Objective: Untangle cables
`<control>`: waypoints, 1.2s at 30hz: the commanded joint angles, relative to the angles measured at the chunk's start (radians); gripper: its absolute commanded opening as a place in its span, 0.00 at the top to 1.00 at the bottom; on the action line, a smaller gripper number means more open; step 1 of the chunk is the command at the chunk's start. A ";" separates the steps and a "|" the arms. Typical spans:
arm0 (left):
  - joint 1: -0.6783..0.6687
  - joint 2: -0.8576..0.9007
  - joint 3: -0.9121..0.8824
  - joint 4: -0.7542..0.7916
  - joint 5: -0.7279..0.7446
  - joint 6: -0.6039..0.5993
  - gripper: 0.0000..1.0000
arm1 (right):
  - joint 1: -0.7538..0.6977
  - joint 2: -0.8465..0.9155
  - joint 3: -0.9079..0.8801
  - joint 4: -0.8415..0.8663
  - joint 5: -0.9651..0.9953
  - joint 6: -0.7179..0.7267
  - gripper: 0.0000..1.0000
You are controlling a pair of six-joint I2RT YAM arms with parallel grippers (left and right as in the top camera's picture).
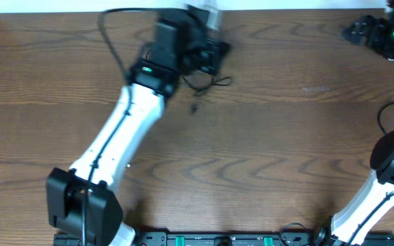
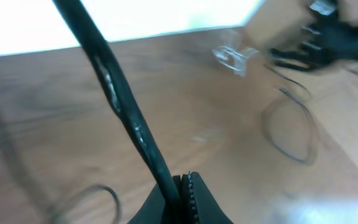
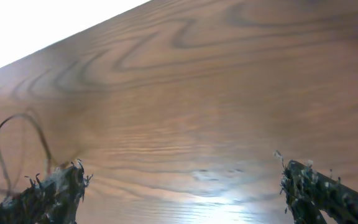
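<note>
Left arm (image 1: 125, 130) stretched far, jaws clamping black cable (image 2: 126, 112); right arm (image 1: 388, 171) stretched out too, jaws apart.

Bright glare, motion-blurred left-wrist view

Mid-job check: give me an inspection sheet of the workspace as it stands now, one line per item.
Surface: wooden table, plain wood grain, no spills seen.
Job's things: black cable pinched in the left hand; its loops hanging in the air below that hand.
Hands: left hand shut on the black cable; right hand open, nothing between its fingers, over bare wood.
Cables: thicker black lead curving near the right arm.
Surroundings: white strip beyond the far table edge; nothing else seen.
</note>
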 commanded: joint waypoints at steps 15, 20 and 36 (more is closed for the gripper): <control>-0.059 -0.003 0.014 -0.422 -0.223 0.124 0.20 | 0.071 -0.014 -0.016 -0.006 -0.030 0.019 0.01; -0.021 -0.006 0.016 -0.628 -0.535 0.125 0.20 | 0.132 -0.013 -0.016 -0.004 -0.030 0.019 0.01; 0.395 -0.182 0.074 -0.615 -0.568 0.018 0.20 | 0.588 0.052 -0.016 0.193 0.117 0.246 0.01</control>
